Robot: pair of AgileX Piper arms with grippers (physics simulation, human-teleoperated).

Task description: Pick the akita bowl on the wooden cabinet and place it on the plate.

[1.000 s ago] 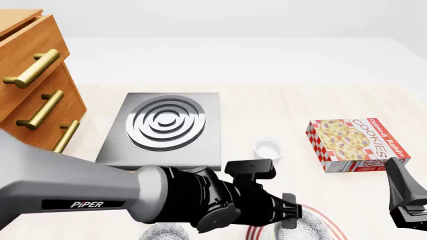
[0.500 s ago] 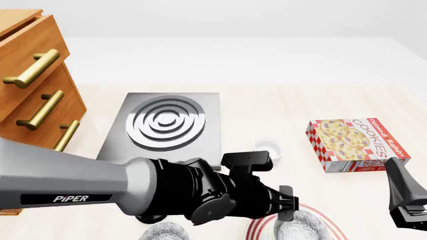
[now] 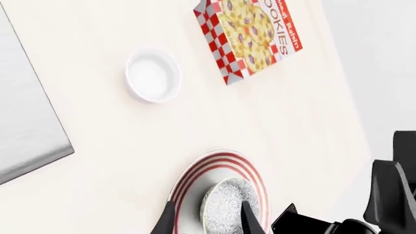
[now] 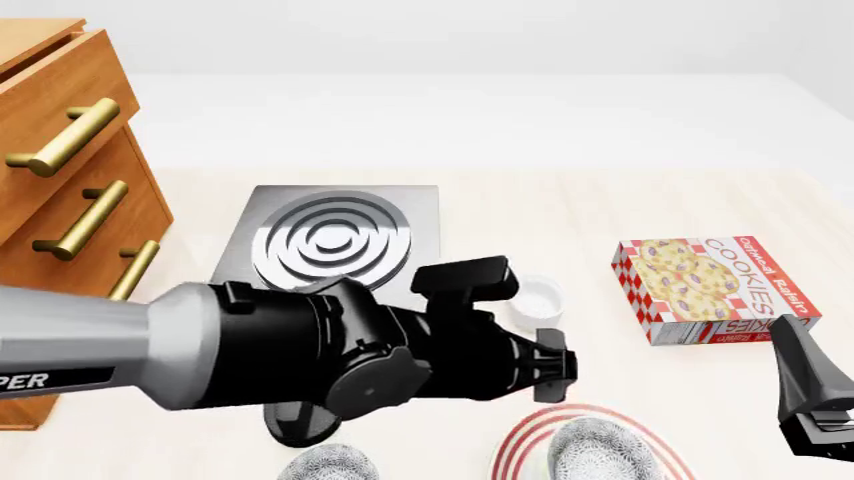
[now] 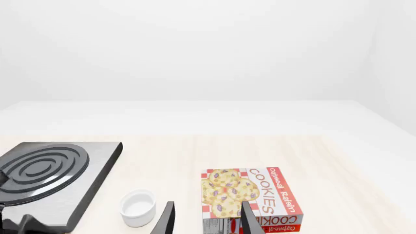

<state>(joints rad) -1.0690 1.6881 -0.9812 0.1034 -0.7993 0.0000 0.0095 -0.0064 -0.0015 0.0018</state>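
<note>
Left arm point(image 4: 267, 355) stretched low across bench point(image 4: 601, 210), its jaws spread above akita bowl point(image 3: 229, 207), not touching. Bowl sat upright on plate point(image 3: 201, 178). Right gripper point(image 5: 204, 219) idle near cookie box point(image 5: 250, 192), jaws spread, empty.

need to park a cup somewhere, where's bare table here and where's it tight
Bare stretches: between the stove plate and the cookie box, behind the white ramekin; also the far strip beyond both. Crowded: the near edge, where the left gripper hangs over the akita bowl on the plate, a second patterned bowl alongside, the right gripper nearby.
</note>
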